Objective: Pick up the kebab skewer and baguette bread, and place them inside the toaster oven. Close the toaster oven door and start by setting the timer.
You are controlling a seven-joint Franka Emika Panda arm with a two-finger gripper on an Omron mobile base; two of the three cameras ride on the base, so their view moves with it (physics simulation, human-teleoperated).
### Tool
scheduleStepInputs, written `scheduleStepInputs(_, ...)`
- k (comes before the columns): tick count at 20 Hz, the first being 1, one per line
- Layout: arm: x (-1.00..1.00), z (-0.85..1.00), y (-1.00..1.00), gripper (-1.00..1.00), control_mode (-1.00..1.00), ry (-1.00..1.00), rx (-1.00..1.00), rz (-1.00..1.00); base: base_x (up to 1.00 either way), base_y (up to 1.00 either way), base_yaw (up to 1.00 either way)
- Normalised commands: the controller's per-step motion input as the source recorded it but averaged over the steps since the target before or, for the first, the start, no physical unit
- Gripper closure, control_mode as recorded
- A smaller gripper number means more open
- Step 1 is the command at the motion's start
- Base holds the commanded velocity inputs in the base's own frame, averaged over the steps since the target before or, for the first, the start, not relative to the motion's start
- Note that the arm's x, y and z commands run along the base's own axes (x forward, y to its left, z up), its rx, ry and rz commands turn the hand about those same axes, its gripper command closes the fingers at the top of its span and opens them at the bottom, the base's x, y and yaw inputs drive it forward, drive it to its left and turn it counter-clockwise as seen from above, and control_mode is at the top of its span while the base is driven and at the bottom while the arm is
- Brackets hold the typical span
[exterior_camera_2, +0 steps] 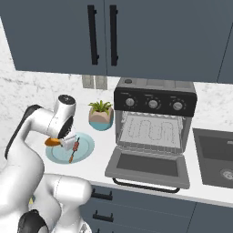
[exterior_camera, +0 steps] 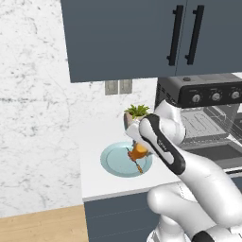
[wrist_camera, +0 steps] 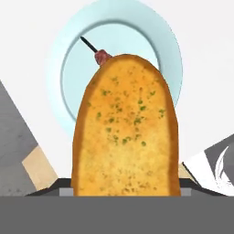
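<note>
Gripper (exterior_camera_2: 60,142) clamped on baguette bread (wrist_camera: 125,132), jaws partway apart around loaf, held just above pale blue plate (exterior_camera_2: 86,148). Kebab skewer (exterior_camera_2: 74,150) lay on plate beneath loaf. Toaster oven (exterior_camera_2: 154,119) stood right of plate and potted plant (exterior_camera_2: 101,114), toaster oven door (exterior_camera_2: 148,167) dropped open, rack bare.

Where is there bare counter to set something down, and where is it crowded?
Free: counter between the plate and the open toaster oven door. Crowded: the plate, where the kebab skewer lies under the tool gripping the baguette bread, beside the potted plant.
</note>
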Motion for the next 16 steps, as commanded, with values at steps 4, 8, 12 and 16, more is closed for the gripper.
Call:
scheduleStepInputs(4,-0.39,0.48,-0.5,1.0,-1.0,-0.06,0.09,-0.13,0.0,0.0,0.0)
scheduleStepInputs(8,-0.27,0.52,-0.51,1.0,-1.0,-0.04,0.1,-0.14,0.0,0.0,0.0)
scheduleStepInputs(12,-0.29,0.49,-0.52,1.0,-1.0,0.0,0.09,-0.14,0.0,0.0,0.0)
scheduleStepInputs(16,-0.17,0.45,-0.56,1.0,-1.0,-0.03,0.07,-0.13,0.0,0.0,0.0)
